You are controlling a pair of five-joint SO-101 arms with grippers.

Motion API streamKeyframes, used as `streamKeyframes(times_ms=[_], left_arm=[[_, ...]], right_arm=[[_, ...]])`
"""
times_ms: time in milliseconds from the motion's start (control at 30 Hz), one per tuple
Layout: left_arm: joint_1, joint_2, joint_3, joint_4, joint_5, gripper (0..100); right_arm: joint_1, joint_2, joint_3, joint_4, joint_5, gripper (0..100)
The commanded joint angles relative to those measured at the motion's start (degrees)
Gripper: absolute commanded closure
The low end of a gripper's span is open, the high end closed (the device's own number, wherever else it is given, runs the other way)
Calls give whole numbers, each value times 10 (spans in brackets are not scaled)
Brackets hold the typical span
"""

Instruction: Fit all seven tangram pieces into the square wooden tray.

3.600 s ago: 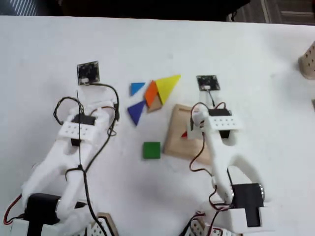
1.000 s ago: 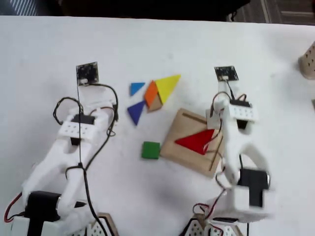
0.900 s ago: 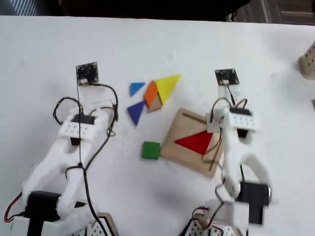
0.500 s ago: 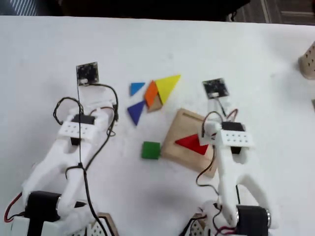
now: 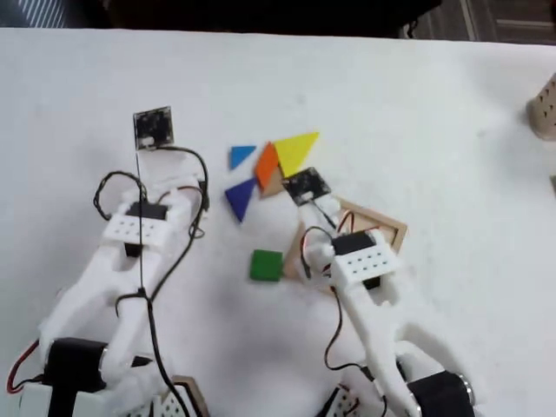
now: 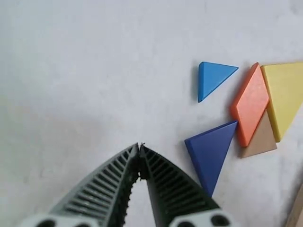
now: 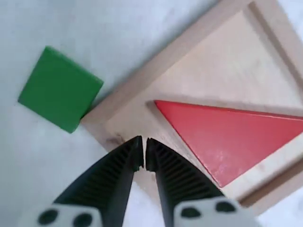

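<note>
The right pincer (image 7: 144, 153) is clenched on nothing, tips over a corner of the square wooden tray (image 7: 161, 66). A red triangle (image 7: 232, 142) lies inside the tray. A green square (image 7: 59, 88) sits just beside its rim on the white bench (image 7: 28, 179). The left pincer (image 6: 139, 156) is also clenched and empty, above bare bench. Near it is a dark blue triangle (image 6: 210, 151), clustered with a light blue triangle (image 6: 213, 78), orange parallelogram (image 6: 250, 104), yellow triangle (image 6: 284, 94) and tan triangle (image 6: 260, 142).

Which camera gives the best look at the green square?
The right wrist view: the green square is whole and close, beside the wooden tray's corner. The high view shows it from farther off, left of the tray.
</note>
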Motion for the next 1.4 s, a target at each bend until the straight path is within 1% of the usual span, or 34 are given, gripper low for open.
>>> streamKeyframes(times_ms=[0, 167, 267, 333, 400, 600, 767, 900, 1067, 1300, 1367], left_arm=[[-5, -1, -15, -17, -5, 979], [-6, -1, -14, -14, -5, 979], [-6, -1, -14, -13, -5, 979], [-6, -1, -14, -13, -5, 979], [-6, -1, -14, -13, -5, 979], [-6, -1, -14, -12, -5, 979], [-6, -1, -14, -12, -5, 979], [-6, -1, -14, -12, -5, 979], [-6, -1, -14, -13, -5, 979], [-6, -1, -14, -14, -5, 979], [-6, -1, -14, -14, -5, 979]], right_arm=[[27, -18, -1, -40, -6, 981], [55, 39, -15, -70, -9, 981], [65, 93, -64, -47, -11, 981], [73, 117, -96, -37, -30, 981], [81, 132, -121, -41, -45, 981], [103, 172, -166, -90, -46, 981], [118, 202, -200, -94, -47, 981], [141, 196, -212, -92, -49, 981], [169, 132, -207, -29, -50, 981], [194, 81, -113, -12, -42, 981], [196, 84, -107, -4, -25, 981]])
